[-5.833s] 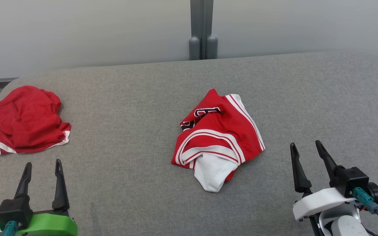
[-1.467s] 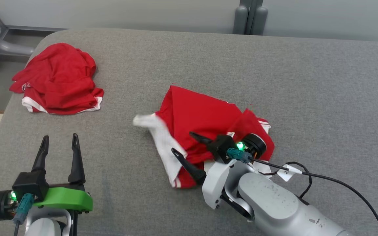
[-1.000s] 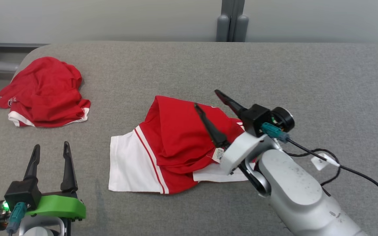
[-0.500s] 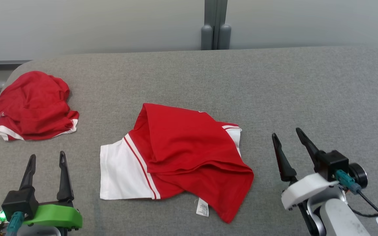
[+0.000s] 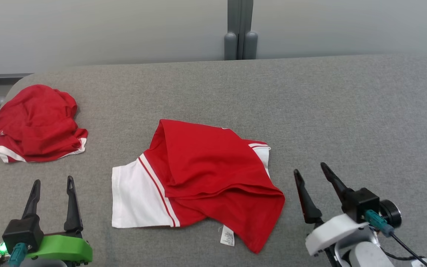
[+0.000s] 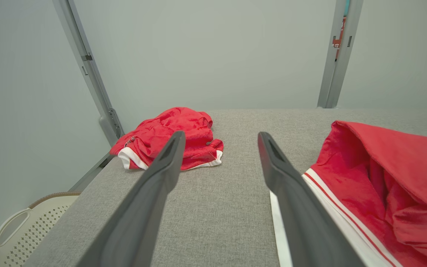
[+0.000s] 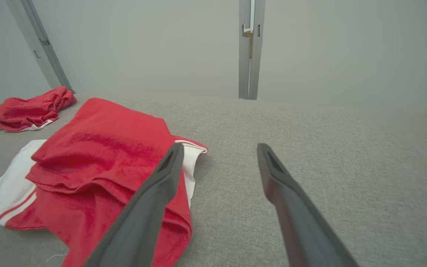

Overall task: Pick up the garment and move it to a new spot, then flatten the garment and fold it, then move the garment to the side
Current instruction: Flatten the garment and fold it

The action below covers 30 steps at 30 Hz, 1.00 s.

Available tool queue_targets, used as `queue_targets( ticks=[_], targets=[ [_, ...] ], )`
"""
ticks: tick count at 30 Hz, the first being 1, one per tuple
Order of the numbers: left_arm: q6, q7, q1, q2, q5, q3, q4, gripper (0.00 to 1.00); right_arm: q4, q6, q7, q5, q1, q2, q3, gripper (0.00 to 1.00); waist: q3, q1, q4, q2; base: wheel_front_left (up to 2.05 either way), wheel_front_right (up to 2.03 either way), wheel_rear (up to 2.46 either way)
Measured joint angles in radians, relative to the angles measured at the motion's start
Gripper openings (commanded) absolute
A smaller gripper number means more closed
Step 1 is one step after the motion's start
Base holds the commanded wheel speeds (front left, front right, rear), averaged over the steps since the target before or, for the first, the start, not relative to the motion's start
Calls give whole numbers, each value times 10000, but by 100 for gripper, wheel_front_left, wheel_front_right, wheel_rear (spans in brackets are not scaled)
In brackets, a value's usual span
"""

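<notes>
Red-and-white jersey garment [image 5: 206, 167] rumpled on grey woven table [image 5: 347, 111]; left gripper [image 5: 53, 180], right gripper [image 5: 309, 168] spread wide, empty.

Left gripper [image 5: 53, 180] trimmed in green, right gripper [image 5: 310, 168] in white, both long-fingered and black.
On the left: slim tapered fingers [image 6: 154, 193], matt dark grey up close with a slot near each tip, boxy black block [image 5: 22, 233] at the base, bright green bracket [image 5: 59, 247], teal plug [image 5: 15, 254], small green light [image 5: 1, 247] glowing. Over to the right: same pointed fingers, white bracket [image 5: 332, 229], second teal plug [image 5: 376, 218] with thin black cable [image 5: 402, 246], round black cap [image 5: 391, 213], pale grey forearm [image 5: 365, 257].
</notes>
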Motion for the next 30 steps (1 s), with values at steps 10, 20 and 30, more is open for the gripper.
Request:
queue_targets(
  ticks=[10,20,30],
  targets=[
    [-10,0,-92,-15,2,-186,-4,100,961,0,790,-111,-1969,-648,3147,100,203,0,191,0,0,0,0],
    [-13,0,-400,-79,-15,-318,-50,100,2778,2,982,-161,-3412,-1277,5354,100,652,0,594,0,0,0,0],
    [-6,0,-598,-127,-46,-284,-104,100,4543,2,399,-773,-4713,-953,6006,100,1122,0,805,0,0,0,0]
  ],
)
